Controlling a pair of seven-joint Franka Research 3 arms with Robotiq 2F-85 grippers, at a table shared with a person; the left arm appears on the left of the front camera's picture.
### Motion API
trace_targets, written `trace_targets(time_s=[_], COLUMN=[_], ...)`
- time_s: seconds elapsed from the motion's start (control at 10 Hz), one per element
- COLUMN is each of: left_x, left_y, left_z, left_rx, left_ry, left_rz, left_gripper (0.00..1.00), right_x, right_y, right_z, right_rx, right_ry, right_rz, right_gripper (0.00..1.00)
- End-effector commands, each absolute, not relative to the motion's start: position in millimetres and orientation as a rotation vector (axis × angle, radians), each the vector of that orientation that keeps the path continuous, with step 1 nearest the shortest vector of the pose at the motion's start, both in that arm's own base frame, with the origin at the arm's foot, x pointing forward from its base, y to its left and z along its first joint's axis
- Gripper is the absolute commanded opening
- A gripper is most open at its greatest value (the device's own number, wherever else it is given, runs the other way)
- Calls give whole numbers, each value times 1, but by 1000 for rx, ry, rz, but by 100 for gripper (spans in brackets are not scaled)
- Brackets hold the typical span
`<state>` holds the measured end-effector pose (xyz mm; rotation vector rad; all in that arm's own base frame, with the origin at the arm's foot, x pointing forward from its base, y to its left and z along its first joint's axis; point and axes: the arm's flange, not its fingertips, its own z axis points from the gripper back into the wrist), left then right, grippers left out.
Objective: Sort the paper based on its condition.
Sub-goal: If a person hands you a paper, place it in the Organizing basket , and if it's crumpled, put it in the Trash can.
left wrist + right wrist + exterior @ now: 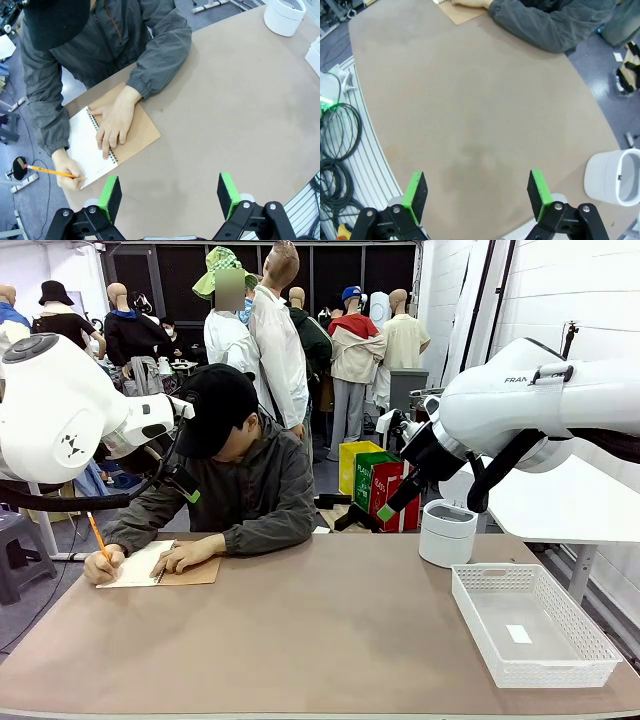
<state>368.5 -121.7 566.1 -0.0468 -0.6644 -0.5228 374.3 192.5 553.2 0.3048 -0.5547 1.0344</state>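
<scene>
At the far edge of the table (330, 640) a person's hand (116, 125) pins the brown-covered spiral notebook (142, 131) for writing; left gripper (170, 194) and right gripper (477, 192) hover open, empty.

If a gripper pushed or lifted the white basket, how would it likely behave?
The basket looks like thin perforated plastic holding just a small slip, so probably light. Its broad flat base on the smooth table suggests sliding, not tipping. Lifted by one rim, it may flex.
</scene>
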Motion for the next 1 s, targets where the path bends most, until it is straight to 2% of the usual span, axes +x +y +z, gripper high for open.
trace_targets(time_s=[0.0, 0.9], left_x=[368, 368], left_y=[-120, -120], left_z=[567, 567], left_rx=[-48, -48], left_ry=[-659, -659], left_rz=[-521, -521], left_gripper=[100, 100], right_x=[374, 374], right_y=[192, 192], right_z=[554, 554], right_rx=[302, 302], right_ry=[-555, -555], right_rz=[1036, 1036], right_gripper=[100, 100])
